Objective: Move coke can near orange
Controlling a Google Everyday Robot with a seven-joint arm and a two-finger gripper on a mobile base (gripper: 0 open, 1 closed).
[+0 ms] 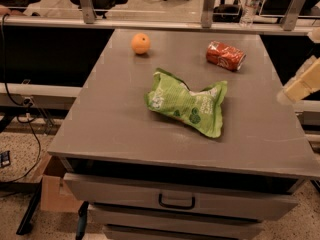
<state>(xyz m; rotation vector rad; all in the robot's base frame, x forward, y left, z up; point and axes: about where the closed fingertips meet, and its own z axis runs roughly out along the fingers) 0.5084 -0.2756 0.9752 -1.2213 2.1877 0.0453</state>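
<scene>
The coke can (225, 55) lies on its side at the far right of the grey table top (115, 119), red with white lettering, its silver end pointing right. The orange (140, 43) sits at the far left of the table, well apart from the can. My gripper (303, 81) shows as cream-coloured parts at the right edge of the view, beside the table's right side, to the right of the can and nearer the camera. It holds nothing that I can see.
A green snack bag (187, 102) lies crumpled in the middle of the table between the can and the front edge. A drawer with a black handle (177, 202) is below. A water bottle (250, 5) stands behind the far rail.
</scene>
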